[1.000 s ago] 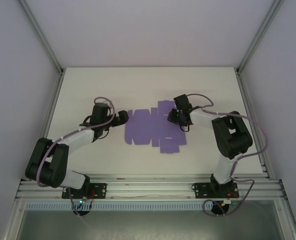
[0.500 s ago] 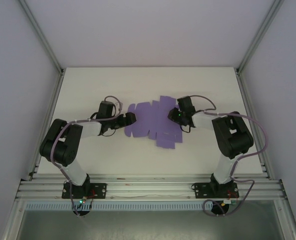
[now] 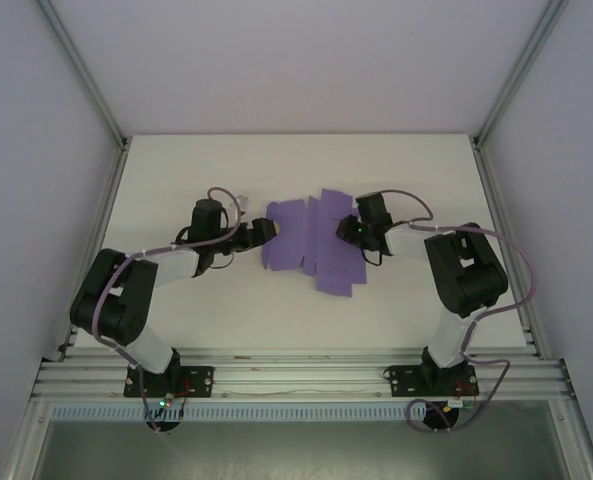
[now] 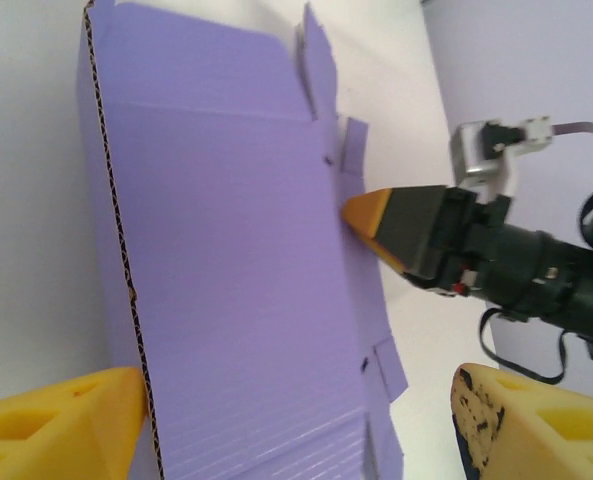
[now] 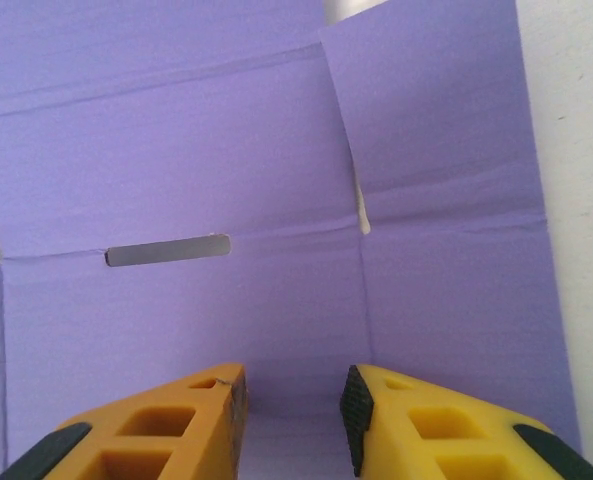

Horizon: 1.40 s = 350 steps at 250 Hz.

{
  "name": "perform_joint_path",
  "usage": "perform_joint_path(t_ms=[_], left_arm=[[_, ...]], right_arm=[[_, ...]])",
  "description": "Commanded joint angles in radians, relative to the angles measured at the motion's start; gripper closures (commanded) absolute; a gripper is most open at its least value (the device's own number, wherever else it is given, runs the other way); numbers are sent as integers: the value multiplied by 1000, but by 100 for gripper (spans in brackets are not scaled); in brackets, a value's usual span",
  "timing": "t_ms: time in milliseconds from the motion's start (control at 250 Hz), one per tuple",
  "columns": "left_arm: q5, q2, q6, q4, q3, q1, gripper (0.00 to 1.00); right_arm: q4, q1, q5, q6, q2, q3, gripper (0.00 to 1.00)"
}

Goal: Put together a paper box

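Note:
The paper box is a purple die-cut card sheet in the middle of the white table, its left panel tilted up off the surface. My left gripper is at the sheet's left edge. In the left wrist view that raised panel stands between the widely spread yellow fingers of the left gripper; its corrugated edge meets the left finger, and the other finger stands apart. My right gripper rests on the sheet's right part. Its fingers stand a little apart over the flat card near a slot, the right gripper holding nothing.
White walls and aluminium posts enclose the table. A metal rail with both arm bases runs along the near edge. Bare white table lies behind and in front of the sheet.
My left arm reached right to the sheet's left edge and its jaws narrowed a little. The sheet's left panel has lifted and the sheet has turned slightly. The right gripper stayed on the sheet.

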Motion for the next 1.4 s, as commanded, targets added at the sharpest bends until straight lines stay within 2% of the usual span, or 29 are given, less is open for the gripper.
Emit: perform_joint_path(t_ms=[0, 112, 288, 388, 480, 556, 715, 759, 891, 1019, 1091, 1163, 1279, 1395], left_arm=[[-32, -17, 63, -108, 57, -30, 22], [-145, 23, 128, -269, 101, -42, 27], [-336, 142, 185, -499, 220, -84, 41], [-467, 168, 215, -583, 265, -125, 43], [-520, 182, 234, -632, 298, -144, 47], [-554, 193, 234, -655, 316, -146, 59], [-570, 155, 257, -644, 321, -154, 100], [-574, 123, 267, -640, 322, -156, 100], [-530, -21, 299, -592, 298, -157, 100], [-405, -170, 284, -506, 250, -157, 100], [-365, -246, 259, -465, 228, -154, 100], [-297, -312, 253, -430, 210, -151, 100], [-242, -407, 237, -404, 198, -147, 100], [-205, -503, 177, -333, 159, -145, 100]], right_arm=[[-180, 7, -1, -10, 91, -60, 65], [-183, 7, 1, -12, 96, -55, 65], [-194, 8, 4, -12, 91, -51, 65], [-195, 7, 9, -12, 81, -55, 65], [-199, 8, 13, -14, 73, -56, 65], [-205, 8, 19, -17, 70, -53, 65], [-219, 6, 35, -46, 29, -41, 63], [-254, 6, 54, -64, -1, -20, 61], [-333, 0, 95, -124, -162, 43, 45], [-380, -4, 101, -168, -341, 75, 7], [-376, -13, 98, -199, -434, 59, 2], [-328, -42, -3, -256, -513, 15, 3], [-220, -166, -331, -232, -609, -51, 4], [-125, -298, -566, -189, -655, -102, 6]])
